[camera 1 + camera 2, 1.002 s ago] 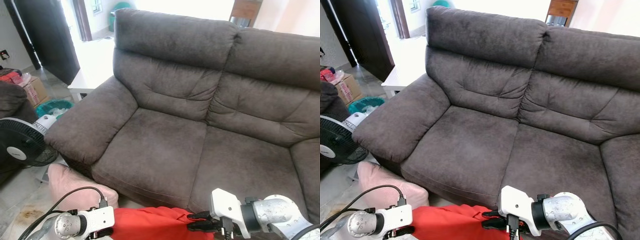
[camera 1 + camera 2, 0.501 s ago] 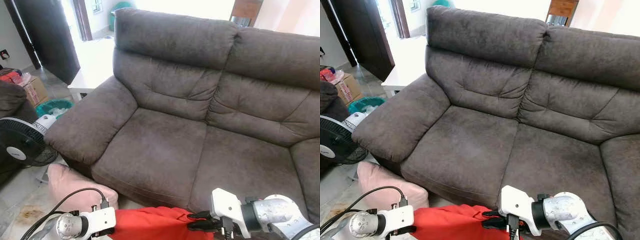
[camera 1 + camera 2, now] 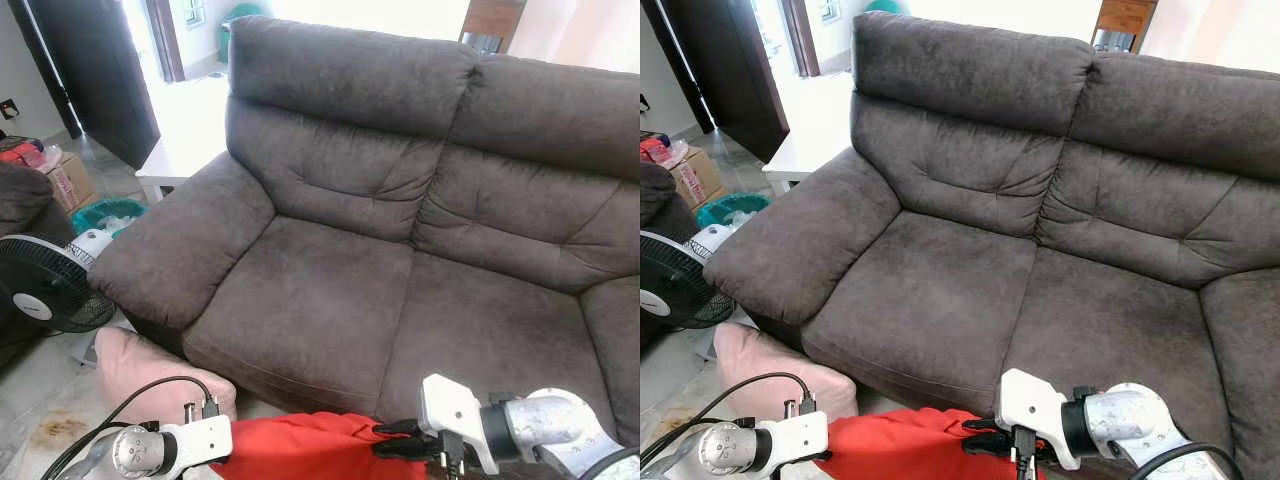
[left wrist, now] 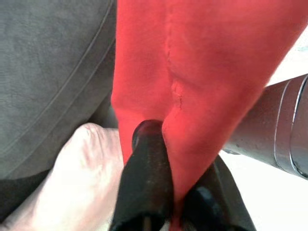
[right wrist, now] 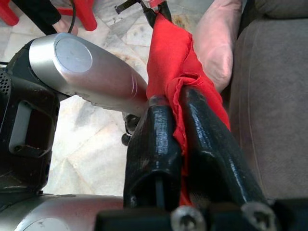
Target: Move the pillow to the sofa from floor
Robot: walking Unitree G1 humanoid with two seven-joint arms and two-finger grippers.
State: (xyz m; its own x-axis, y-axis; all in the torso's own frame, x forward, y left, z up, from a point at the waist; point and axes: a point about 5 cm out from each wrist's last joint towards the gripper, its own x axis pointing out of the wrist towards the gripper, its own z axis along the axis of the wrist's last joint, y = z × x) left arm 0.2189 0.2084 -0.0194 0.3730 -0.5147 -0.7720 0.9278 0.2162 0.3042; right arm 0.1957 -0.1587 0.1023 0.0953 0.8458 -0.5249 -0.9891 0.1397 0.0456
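Pillow, red, hangs low before the sofa, between both grippers. A pink cushion lies on the floor beside a fan.

Left gripper jaws are clenched on red cloth.

Right gripper jaws pinch its other edge.

Head pair looked forward and down over the sofa from close range, both eyes sharing seat, backrest and fan. Each wrist camera sat right behind its pincer, sighting along the fingers at very near range; both shared the red cloth and pink pillow.
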